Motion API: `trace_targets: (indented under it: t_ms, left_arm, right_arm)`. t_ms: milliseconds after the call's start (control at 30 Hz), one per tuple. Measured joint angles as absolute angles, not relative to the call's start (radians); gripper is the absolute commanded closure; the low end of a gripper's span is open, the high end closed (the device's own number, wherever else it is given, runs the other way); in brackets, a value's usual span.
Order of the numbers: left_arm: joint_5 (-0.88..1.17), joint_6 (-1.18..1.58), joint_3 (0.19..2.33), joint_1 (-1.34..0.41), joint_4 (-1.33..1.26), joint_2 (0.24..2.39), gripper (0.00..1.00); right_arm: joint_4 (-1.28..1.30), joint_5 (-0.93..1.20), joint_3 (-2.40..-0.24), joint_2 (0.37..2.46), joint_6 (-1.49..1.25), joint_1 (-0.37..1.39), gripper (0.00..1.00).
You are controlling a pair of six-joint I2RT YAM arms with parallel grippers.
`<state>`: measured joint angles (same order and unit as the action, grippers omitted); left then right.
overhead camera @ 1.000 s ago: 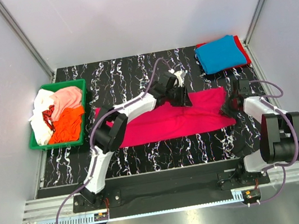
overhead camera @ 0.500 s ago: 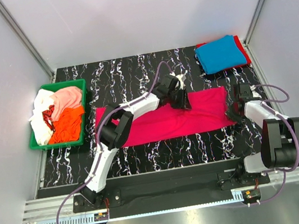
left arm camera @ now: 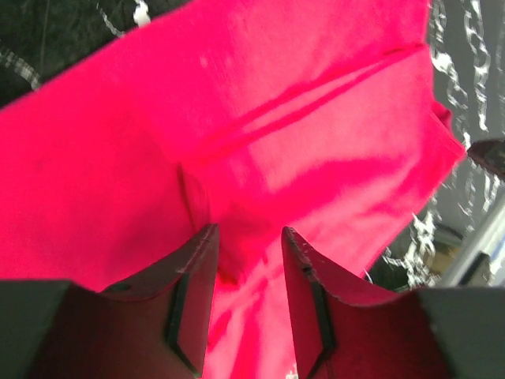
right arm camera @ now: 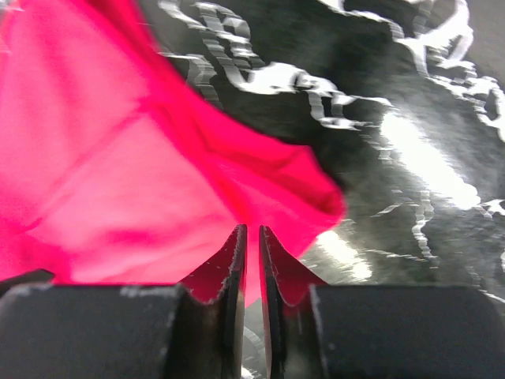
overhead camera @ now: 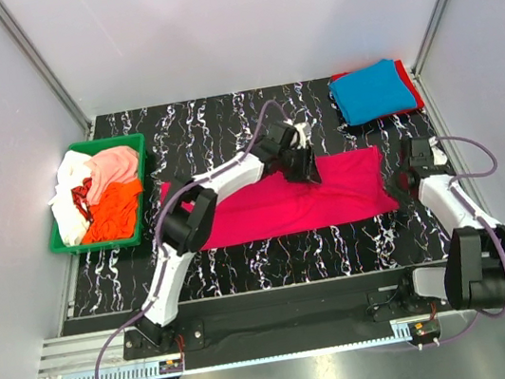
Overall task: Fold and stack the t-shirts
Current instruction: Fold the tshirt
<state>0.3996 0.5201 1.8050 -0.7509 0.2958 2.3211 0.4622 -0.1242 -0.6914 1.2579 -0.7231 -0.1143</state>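
You have the magenta cloth t-shirt (overhead camera: 275,207) spread across the middle of the black marbled table (overhead camera: 222,117). At its left edge, the green plastic bin (overhead camera: 115,141) holds a heap of loose tees (overhead camera: 106,203). In the far right corner, a folded blue t-shirt (overhead camera: 372,92) lies on a red t-shirt (overhead camera: 417,96).

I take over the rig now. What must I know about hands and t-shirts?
Left hand: open, over the far edge of the bright magenta cloth t-shirt.
Right hand: nearly shut at its right corner, grip unclear.
That shirt lies mid-table, folded into a long band.
Done: blue folded t-shirt on a red one, far right.
Left: finish, stack it, then tees in the green plastic bin.
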Motion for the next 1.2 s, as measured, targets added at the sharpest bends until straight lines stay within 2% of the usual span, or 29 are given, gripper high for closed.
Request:
trace_targets:
  t_ms: [167,333,467,633,900,1000,1200]
  left_arm:
    - [0.389,0.5,1.741,-0.712,0.364,2.142,0.54]
    - [0.328,0.446,1.549,-0.599,0.397,1.888,0.57]
    - [0.227,0.418,1.378,-0.528,0.45,1.814,0.59]
    - [0.142,0.416,1.152,-0.552,0.517,1.814,0.58]
    - [0.014,0.473,1.022,-0.612,0.462,1.725,0.55]
    - [-0.028,0.524,0.941,-0.629,0.426,1.659,0.54]
    - [-0.073,0.629,0.78,-0.635,0.45,1.478,0.52]
  right_arm:
    - [0.465,-0.045,-0.754,1.241,-0.731,-0.114,0.81]
    - [0.461,0.03,-0.772,1.241,-0.736,-0.114,0.8]
    - [0.45,0.074,-0.776,1.269,-0.744,-0.114,0.81]
    - [0.405,0.099,-0.8,1.375,-0.758,-0.108,0.81]
    - [0.332,0.042,-0.961,1.668,-0.756,0.011,0.81]
    - [0.316,0.047,-1.008,1.761,-0.755,0.06,0.81]
    - [0.302,0.043,-1.073,1.817,-0.754,0.101,0.81]
